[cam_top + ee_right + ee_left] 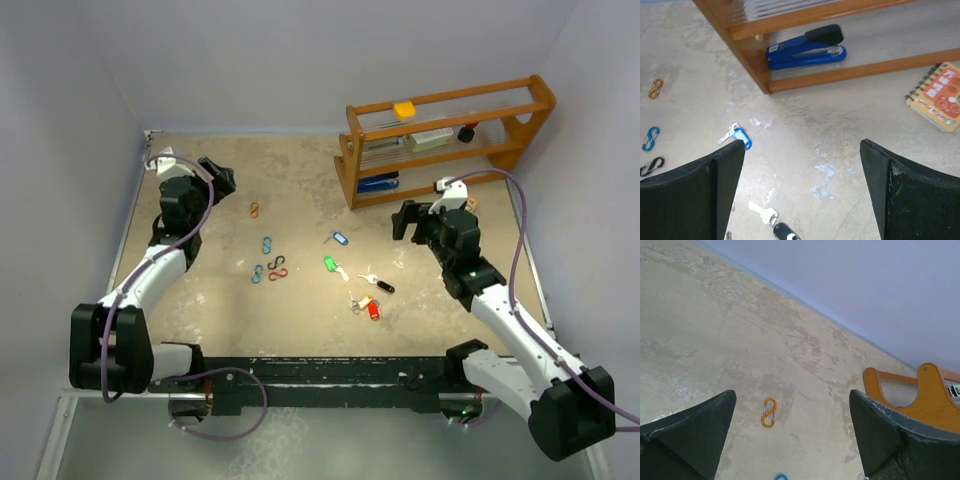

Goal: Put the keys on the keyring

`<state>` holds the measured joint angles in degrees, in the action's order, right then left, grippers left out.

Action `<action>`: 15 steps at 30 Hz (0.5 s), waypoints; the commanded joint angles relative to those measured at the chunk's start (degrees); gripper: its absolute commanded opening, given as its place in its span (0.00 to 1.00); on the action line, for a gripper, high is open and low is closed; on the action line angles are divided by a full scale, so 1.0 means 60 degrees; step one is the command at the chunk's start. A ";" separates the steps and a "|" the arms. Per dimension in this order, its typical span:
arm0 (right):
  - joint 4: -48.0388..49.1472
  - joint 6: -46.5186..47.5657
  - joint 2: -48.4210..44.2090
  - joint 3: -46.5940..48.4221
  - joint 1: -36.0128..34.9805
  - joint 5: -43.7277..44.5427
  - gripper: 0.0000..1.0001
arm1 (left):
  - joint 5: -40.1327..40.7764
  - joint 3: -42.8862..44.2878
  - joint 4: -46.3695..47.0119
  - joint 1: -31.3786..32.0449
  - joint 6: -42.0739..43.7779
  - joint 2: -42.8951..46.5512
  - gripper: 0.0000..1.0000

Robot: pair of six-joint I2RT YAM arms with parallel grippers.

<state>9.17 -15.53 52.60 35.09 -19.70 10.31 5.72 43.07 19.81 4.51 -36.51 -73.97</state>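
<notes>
The left tool [222,180] and the right tool [408,220] are both held fully spread, and nothing is gripped. The keys [330,264] are scattered just right of the surface's centre. They are judged light, stiff and slippery, and best pinched by the coloured tags [339,239]. The surface [300,320] is worn beige and enclosed by pale walls [300,60].

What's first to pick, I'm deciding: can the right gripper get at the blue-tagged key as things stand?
Probably yes: the right gripper is open and the blue-tagged key lies uncovered just ahead.
</notes>
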 commanded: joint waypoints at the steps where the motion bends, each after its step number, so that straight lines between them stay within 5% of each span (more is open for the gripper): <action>1: -0.0689 -0.0156 0.0610 0.0844 -0.0026 -0.0990 1.00 | -0.0102 -0.0251 0.0474 -0.0005 -0.0413 0.0640 0.92; 15: -0.1546 -0.0123 0.1733 0.1462 -0.0202 -0.1368 1.00 | -0.0386 -0.0105 -0.0472 -0.0020 -0.0482 0.0845 0.91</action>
<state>2.44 -16.05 61.65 40.77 -20.03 2.94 4.64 41.67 17.47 4.51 -39.48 -68.66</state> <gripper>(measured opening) 0.998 0.909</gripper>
